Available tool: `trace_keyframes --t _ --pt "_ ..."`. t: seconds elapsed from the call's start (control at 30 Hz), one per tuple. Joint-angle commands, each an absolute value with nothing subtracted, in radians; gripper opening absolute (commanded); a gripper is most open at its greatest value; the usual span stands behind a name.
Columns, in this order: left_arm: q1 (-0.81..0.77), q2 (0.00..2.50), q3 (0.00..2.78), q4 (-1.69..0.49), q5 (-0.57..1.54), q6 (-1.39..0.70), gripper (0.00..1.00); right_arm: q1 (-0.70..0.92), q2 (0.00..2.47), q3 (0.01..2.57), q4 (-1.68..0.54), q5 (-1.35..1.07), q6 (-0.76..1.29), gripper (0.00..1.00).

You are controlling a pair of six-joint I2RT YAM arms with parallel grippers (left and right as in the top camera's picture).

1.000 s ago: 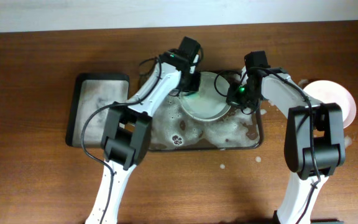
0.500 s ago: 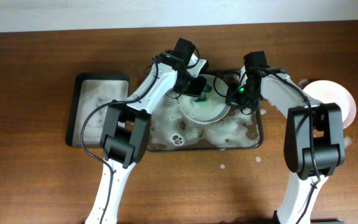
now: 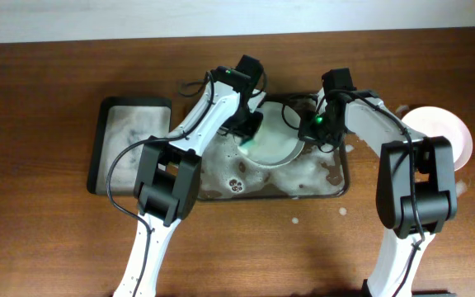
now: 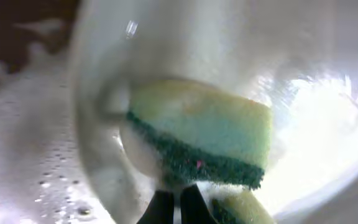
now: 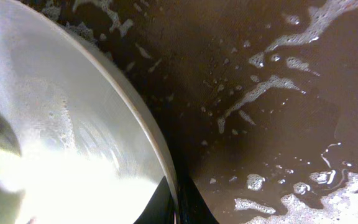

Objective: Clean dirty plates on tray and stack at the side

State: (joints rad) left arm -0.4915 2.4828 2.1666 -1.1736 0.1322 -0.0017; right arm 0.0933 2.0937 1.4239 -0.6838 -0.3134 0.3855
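From overhead, mostly a wooden table [image 3: 39, 239], dark reddish-brown, grained from left to right. Fills nearly the whole view, edge to edge on the left, right and near sides. Shows a smooth, faintly glossy top with paler and darker streaks in the wood. Carries a few small white foam flecks [image 3: 293, 221] on the bare wood toward the near side. Ends at the far side against a pale, off-white strip [image 3: 97, 18], wall or floor, impossible to tell which. Lit softly and evenly from above, with only faint, blurred shadows on the wood.
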Motion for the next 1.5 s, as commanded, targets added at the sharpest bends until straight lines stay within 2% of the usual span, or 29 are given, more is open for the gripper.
trace_keyframes --t 0.0,0.1,0.2,0.3,0.37,0.4,0.57,0.8,0.87,0.97,1.0,1.23,1.3,1.4,1.47 --pt "-0.504 2.537 2.133 -1.195 0.312 0.085 0.00 0.085 2.123 1.404 -0.692 -0.255 0.389 0.04" --pt "-0.504 2.537 2.133 -1.127 0.499 0.084 0.00 0.085 2.123 1.404 -0.692 -0.255 0.389 0.04" --pt "-0.504 2.543 2.133 -0.934 0.516 0.020 0.00 0.085 2.123 1.404 -0.693 -0.255 0.389 0.04" --pt "-0.493 2.565 2.133 -0.786 0.369 -0.104 0.00 0.084 2.123 1.404 -0.699 -0.252 0.389 0.04" --pt "-0.479 2.571 2.133 -0.776 0.235 -0.120 0.00 0.084 2.123 1.404 -0.698 -0.251 0.389 0.04" --pt "-0.469 2.571 2.133 -0.796 0.156 -0.121 0.00 0.084 2.123 1.404 -0.698 -0.252 0.389 0.04" --pt "-0.423 2.571 2.142 -0.897 0.133 -0.198 0.00 0.084 2.123 1.404 -0.696 -0.252 0.389 0.04" --pt "-0.397 2.571 2.174 -1.251 0.138 -0.133 0.00 0.085 2.123 1.404 -0.692 -0.255 0.389 0.04" --pt "-0.404 2.571 2.174 -1.280 0.204 -0.080 0.00 0.085 2.123 1.404 -0.691 -0.255 0.389 0.04" --pt "-0.410 2.571 2.174 -1.277 0.543 0.032 0.00 0.085 2.123 1.404 -0.692 -0.255 0.389 0.04" --pt "-0.412 2.571 2.174 -1.259 0.588 0.032 0.00 0.085 2.123 1.404 -0.692 -0.255 0.389 0.04" --pt "-0.438 2.571 2.174 -1.019 0.621 0.030 0.00 0.085 2.123 1.404 -0.692 -0.255 0.389 0.04" --pt "-0.438 2.571 2.174 -0.966 0.590 0.011 0.00 0.085 2.123 1.404 -0.692 -0.255 0.389 0.04" --pt "-0.436 2.571 2.174 -0.905 0.339 -0.101 0.00 0.085 2.123 1.404 -0.693 -0.255 0.389 0.04" --pt "-0.435 2.571 2.174 -0.908 0.260 -0.101 0.00 0.085 2.123 1.404 -0.692 -0.255 0.389 0.04"
